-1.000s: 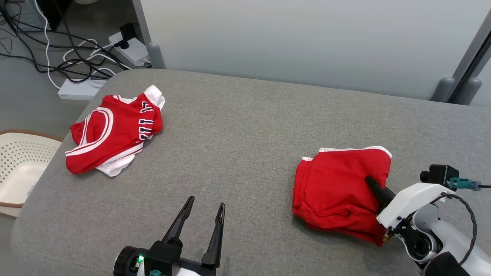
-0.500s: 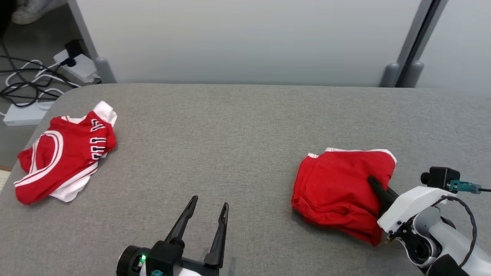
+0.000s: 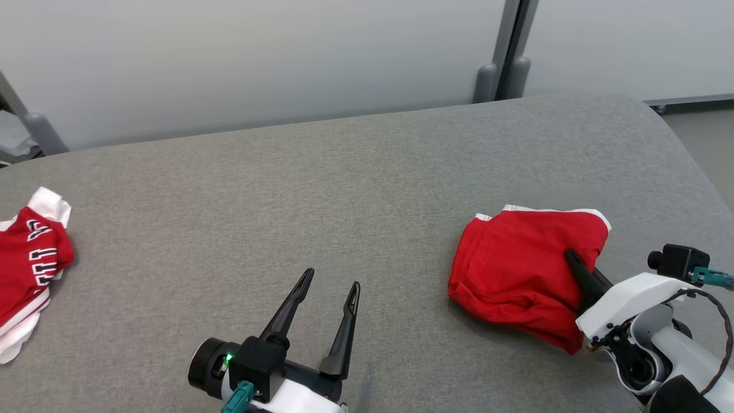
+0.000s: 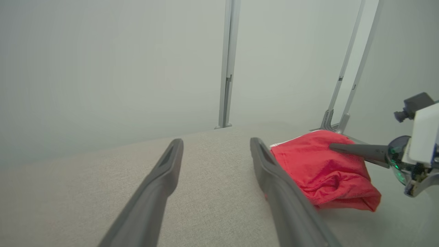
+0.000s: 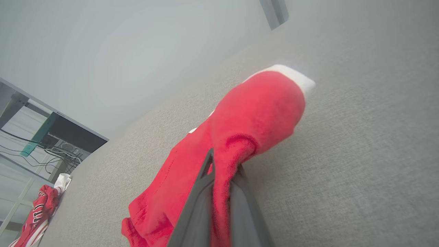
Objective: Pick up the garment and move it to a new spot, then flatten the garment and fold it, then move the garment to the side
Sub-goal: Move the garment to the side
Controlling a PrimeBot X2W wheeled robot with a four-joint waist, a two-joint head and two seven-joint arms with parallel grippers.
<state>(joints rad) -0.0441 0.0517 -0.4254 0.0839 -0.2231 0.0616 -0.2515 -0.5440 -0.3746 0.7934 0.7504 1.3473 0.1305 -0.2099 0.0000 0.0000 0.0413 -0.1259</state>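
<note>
Garment (image 3: 516, 269) looks folded, resting right of centre on the grey table (image 3: 344, 172), right gripper (image 3: 572, 258) clamped on its edge, left gripper (image 3: 332, 278) wide open, empty; only the side move seems left.

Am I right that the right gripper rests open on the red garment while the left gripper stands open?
Not quite: the right gripper is shut on a fold of the red garment, per the right wrist view; the left gripper is open.
</note>
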